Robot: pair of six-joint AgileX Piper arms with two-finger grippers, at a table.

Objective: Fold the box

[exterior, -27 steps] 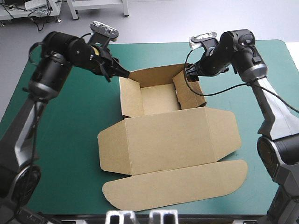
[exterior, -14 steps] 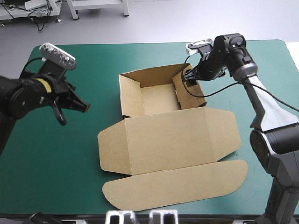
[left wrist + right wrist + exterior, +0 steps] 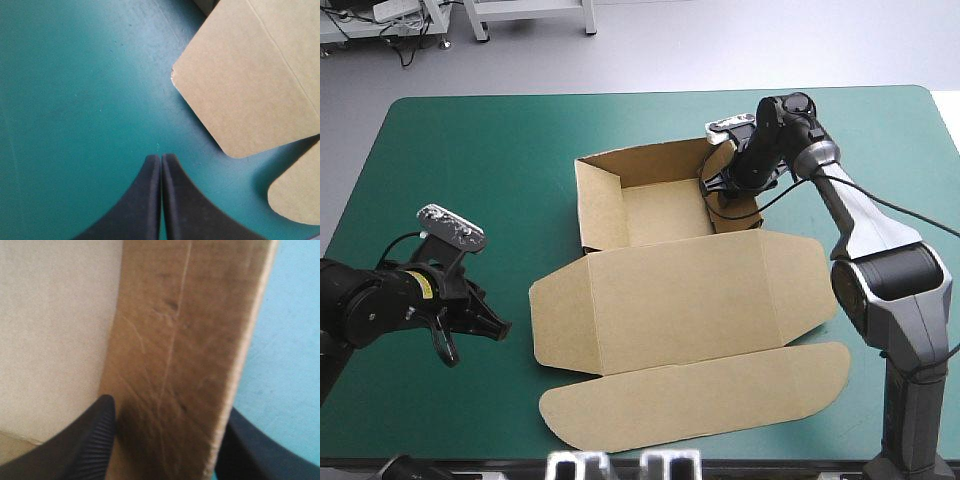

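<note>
End effector, left [image 3: 503, 328]. High view: black fingers clenched together on nothing, well above the teal-green counter [image 3: 470, 150] toward its left side, tip aimed at the box [image 3: 690, 290] and near its left side flap [image 3: 558, 325], not touching.
End effector, right [image 3: 713, 186]. At the right wall [image 3: 725, 200] of the tray, on the far half of the counter.
Box. Brown board, mid-counter: an open tray with raised walls on the far side, the lid flat toward the near edge, and a long rounded tuck flap [image 3: 700, 395] nearest the robot.

Left wrist view: left end effector [image 3: 161, 159] forms one pointed arch over bare cover. The side flap's rounded corner [image 3: 245, 85] lies ahead and to one side, with a strip of cover between. An end of the tuck flap [image 3: 300, 195] shows beside it.

Right wrist view: right end effector [image 3: 167, 425] straddles the upright wall [image 3: 175, 340], with one ribbed finger [image 3: 95, 440] inside the tray and the other outside. Pale inner board lies beyond the inner finger, teal-green cover [image 3: 295, 340] beyond the outer.
</note>
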